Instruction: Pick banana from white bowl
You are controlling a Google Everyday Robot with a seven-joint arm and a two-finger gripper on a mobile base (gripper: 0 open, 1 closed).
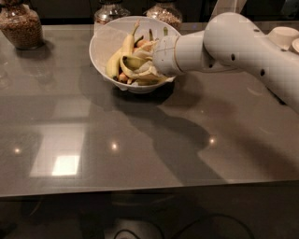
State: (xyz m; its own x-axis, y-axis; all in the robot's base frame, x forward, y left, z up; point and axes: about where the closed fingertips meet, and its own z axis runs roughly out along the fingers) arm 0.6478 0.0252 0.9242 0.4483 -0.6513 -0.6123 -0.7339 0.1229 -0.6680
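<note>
The white bowl [103,44] stands at the back middle of the grey table. In it lies the curved greenish-yellow banana [132,62], next to a straighter, paler banana [119,55] and small orange-pink fruits [142,44]. My gripper [148,60] reaches into the bowl from the right, right at the curved banana, and hides that banana's right end. The white arm [233,42] runs off to the right edge.
Three glass jars of brown grains stand along the back edge: one at the far left [21,25] and two behind the bowl [108,11] [164,13]. A white cup [285,35] sits at the back right. The arm casts a shadow across the table's middle [177,135].
</note>
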